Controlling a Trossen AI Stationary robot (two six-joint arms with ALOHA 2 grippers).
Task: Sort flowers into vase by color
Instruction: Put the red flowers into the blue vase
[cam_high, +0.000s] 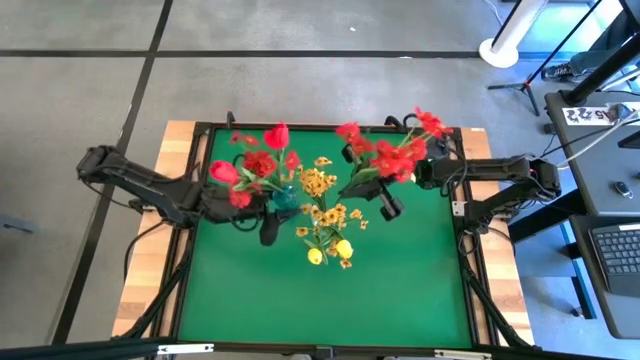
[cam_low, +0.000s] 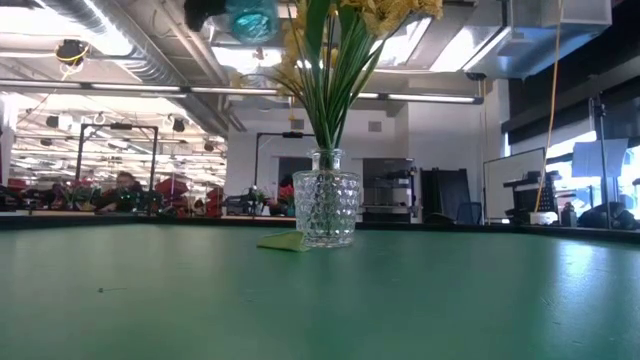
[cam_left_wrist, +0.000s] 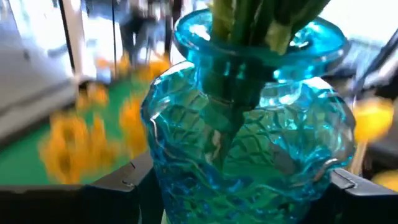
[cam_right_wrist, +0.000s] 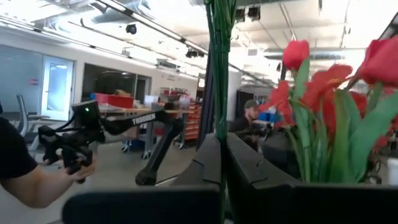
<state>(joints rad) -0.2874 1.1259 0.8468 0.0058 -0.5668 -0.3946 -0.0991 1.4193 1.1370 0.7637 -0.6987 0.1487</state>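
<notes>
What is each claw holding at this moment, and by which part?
The left claw holds the blue vase by its round belly, lifted above the table. The right claw is shut on the green stems of a red flower bunch.

Glossy faceted blue glass vase (cam_left_wrist: 249, 149); clear cut-glass vase (cam_low: 326, 210) sparkling; matt green cloth covering wood-edged counter (cam_high: 330, 300).

Near half of green mat (cam_high: 330, 300) lay bare, passable; clear vase (cam_low: 325, 208) with yellow flowers (cam_high: 322, 210) blocked centre; red flowers (cam_high: 385, 152) crowded far edge.
</notes>
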